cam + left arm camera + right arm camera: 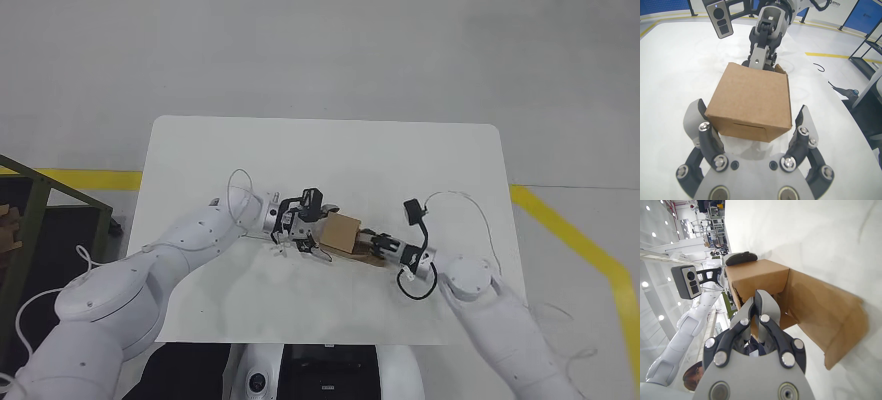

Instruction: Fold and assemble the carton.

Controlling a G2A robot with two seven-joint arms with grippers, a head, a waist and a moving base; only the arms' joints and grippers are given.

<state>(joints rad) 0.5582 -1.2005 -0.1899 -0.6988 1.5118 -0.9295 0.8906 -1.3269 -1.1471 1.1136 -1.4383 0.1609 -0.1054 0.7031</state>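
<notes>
Brown carton (340, 232): lies on its side on the white table (200, 160), a little toward 6 o'clock from the middle in the top view. Points its closed end to 9 o'clock and its open end to 4 o'clock, and lays one broad flap (829, 321) against the tabletop.

Left gripper (752, 111): sits at the carton's 9 o'clock, spread wide across the closed end. Touches one corner with one pad (701, 111) and holds the other just off the opposite corner.

Right gripper (755, 298): sits at the carton's 4 o'clock, shut on nothing at the open end.
</notes>
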